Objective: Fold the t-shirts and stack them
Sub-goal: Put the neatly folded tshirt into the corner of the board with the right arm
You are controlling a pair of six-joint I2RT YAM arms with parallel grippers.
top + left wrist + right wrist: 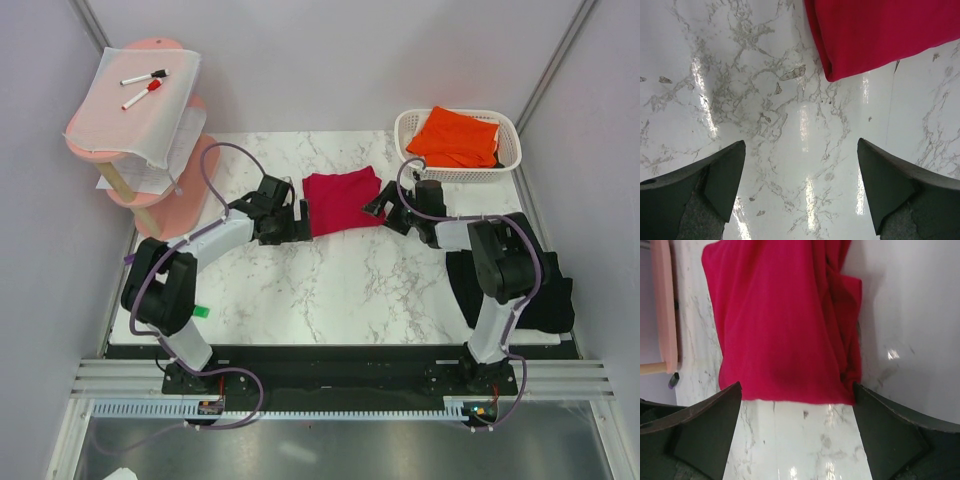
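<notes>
The worktop [340,290] is glossy marble-look stuff, white with grey veins, and the lights glare right off it. The crimson t-shirt [343,200] is soft matt cloth, smooth with a few creases. Same kind of fabric for the orange t-shirt [453,137] and the black t-shirt [545,290]. The basket [512,150] looks like white lattice plastic. Left pincer [801,147] and right pincer [797,390] are matt dark, a bit grainy lower down. The pink shelf stand [100,140] is smooth, on a bare wood post [135,200]. The front rail [120,378] is dull silver metal.
</notes>
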